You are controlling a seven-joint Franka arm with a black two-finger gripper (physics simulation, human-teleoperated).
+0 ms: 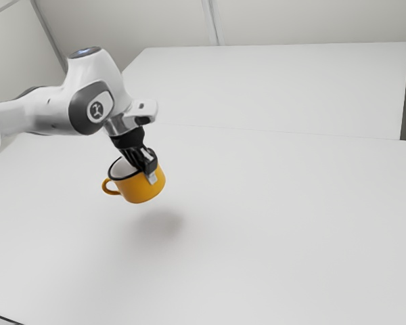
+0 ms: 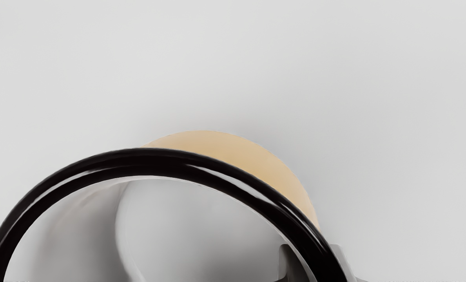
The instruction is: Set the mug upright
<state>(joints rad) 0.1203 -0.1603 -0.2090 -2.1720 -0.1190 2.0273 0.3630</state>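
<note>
Gripper [image 1: 148, 174] is pinching the yellow mug [image 1: 139, 192] by its wall, jaws closing on it from both sides: one finger [image 2: 289, 260] is sitting inside the cup, the other outside, with the black rim [image 2: 158, 156] running between them in the wrist view. Mug is hanging above the white table [image 1: 271, 223], clear of the surface, its shadow [image 1: 159, 223] falling below. It's tilting, not standing upright, with mouth leaning and handle [image 1: 107, 187] pointing toward the exterior view's left.
</note>
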